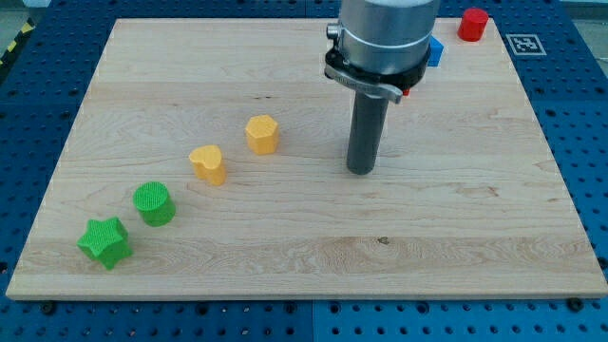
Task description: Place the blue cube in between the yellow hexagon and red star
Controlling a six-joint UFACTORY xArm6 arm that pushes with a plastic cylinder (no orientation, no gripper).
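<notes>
Pale wooden board (285, 237) lies on a blue perforated bench (28, 95). My tip (360, 171) rests on bare wood, a plain rod with no claw to open or close, right of the yellow hexagon (261, 134). Behind the arm, the blue cube (435, 50) peeks out near the view's top; the red star is mostly hidden from view.

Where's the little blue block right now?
The blue cube sits near the view's top right, mostly hidden behind the arm, left of the red cylinder and well above my tip.
</notes>
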